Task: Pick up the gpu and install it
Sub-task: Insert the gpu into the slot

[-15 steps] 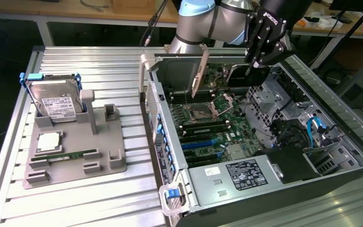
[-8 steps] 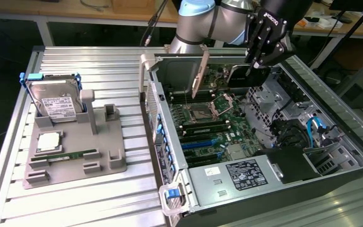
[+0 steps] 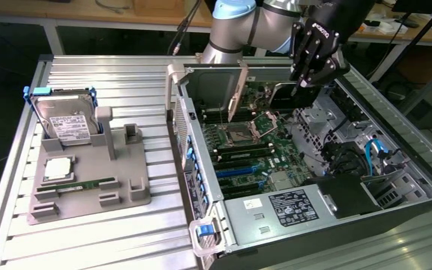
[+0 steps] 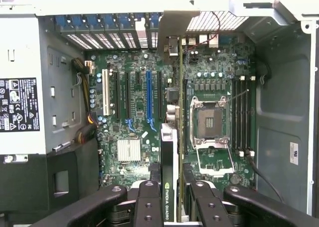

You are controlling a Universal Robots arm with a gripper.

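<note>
Black gripper (image 3: 305, 83) on the arm, reaching down into the open computer case (image 3: 177, 121); fingers (image 4: 148, 203) clenched on the gpu (image 4: 169, 179), one against each face of the card

Gpu: dark card, held on edge in the gripper over the motherboard (image 4: 137, 87). In the wrist view it is seen edge-on with a green-and-white label on its upper edge and a silver bracket at the far end, toward the slotted rear wall of the case. It lies between the blue expansion slot (image 4: 148, 100) and the CPU socket (image 4: 210, 122). In the exterior view it shows as a dark panel (image 3: 287, 97) hanging just under the fingertips. Whether its lower edge touches a slot cannot be told

CPU socket: square, metal-framed, lid open, with memory slots just beside it

Heat sink (image 4: 128, 149): small, silver, finned, on the board near the expansion slots

Power supply (image 3: 283, 205): grey box with a black-and-white label, in the case end nearest the exterior camera

Grey parts tray (image 3: 130, 197): on the ribbed aluminium table (image 3: 88, 242), at the exterior view's left, well apart from the case

Hard drive (image 3: 66, 121): silvery, white label, standing tilted in the tray's far end

Processor chip (image 3: 57, 169): square, flat in the tray

RAM stick (image 3: 81, 184): narrow, green, lying along the tray just beside the chip
</note>
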